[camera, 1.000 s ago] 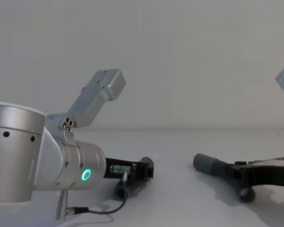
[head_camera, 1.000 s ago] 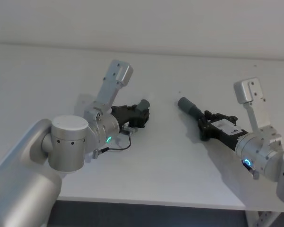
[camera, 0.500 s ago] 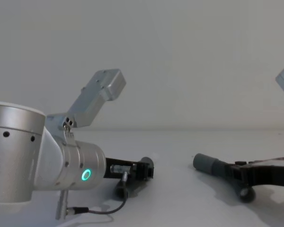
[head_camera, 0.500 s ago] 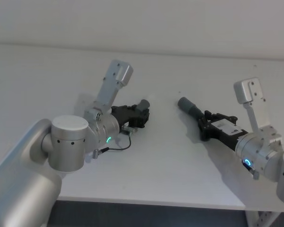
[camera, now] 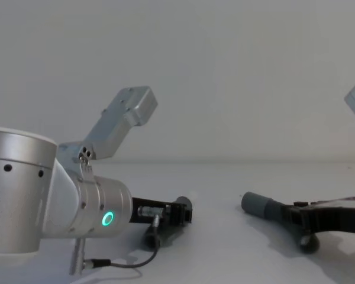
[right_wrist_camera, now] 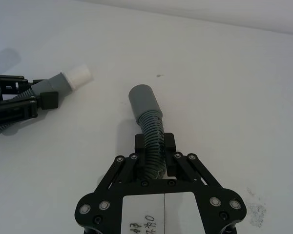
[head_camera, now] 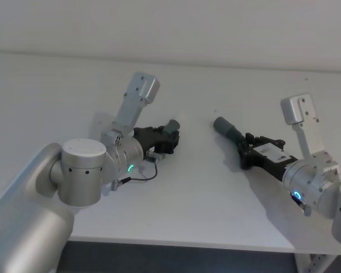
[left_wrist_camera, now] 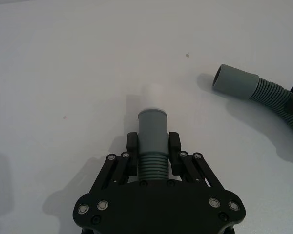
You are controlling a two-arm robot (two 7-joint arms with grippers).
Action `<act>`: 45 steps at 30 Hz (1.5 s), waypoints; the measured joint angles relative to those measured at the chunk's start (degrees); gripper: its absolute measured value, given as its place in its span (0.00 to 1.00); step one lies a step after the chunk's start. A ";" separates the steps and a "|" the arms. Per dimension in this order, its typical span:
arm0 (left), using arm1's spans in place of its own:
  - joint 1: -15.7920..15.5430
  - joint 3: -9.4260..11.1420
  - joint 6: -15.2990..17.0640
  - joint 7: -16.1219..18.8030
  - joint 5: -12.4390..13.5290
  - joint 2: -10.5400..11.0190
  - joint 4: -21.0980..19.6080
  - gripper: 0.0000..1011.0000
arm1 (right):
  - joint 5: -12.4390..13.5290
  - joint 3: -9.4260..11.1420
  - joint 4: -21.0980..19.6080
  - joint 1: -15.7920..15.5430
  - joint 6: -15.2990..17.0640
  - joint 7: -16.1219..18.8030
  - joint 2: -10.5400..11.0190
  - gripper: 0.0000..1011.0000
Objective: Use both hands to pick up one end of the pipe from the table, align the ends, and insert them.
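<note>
My left gripper (left_wrist_camera: 152, 151) is shut on one pipe end (left_wrist_camera: 152, 127) where the ribs meet its grey collar, which carries a narrower pale tip (left_wrist_camera: 152, 92). It sits low over the white table (head_camera: 57, 85), left of centre in the head view (head_camera: 166, 136). On the right, my right gripper (right_wrist_camera: 155, 150) is shut on the ribbed part of the other pipe end, just behind its wider grey socket (right_wrist_camera: 142, 100). That socket (head_camera: 226, 128) points toward the left gripper across a gap. In the chest view both ends (camera: 183, 208) (camera: 257, 205) lie near table height.
A thin cable (head_camera: 137, 177) loops above the table by the left wrist. A small dark speck (left_wrist_camera: 187, 54) marks the surface between the two ends. The table's front edge (head_camera: 176, 242) runs near the arms' bases.
</note>
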 joint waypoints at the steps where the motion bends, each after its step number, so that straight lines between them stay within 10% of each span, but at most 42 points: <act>1: 0.00 0.00 0.00 0.00 0.00 0.00 0.00 0.36 | 0.00 0.00 0.00 0.00 0.00 0.00 0.00 0.22; 19: -1.93 1.30 -2.49 -1.54 1.71 0.64 1.75 0.36 | -0.19 -0.79 1.84 1.62 -3.05 2.02 0.68 0.21; 45: -10.53 9.95 -11.37 -8.24 13.27 5.84 2.26 0.36 | 0.58 -2.34 8.21 7.78 -10.77 10.55 5.31 0.21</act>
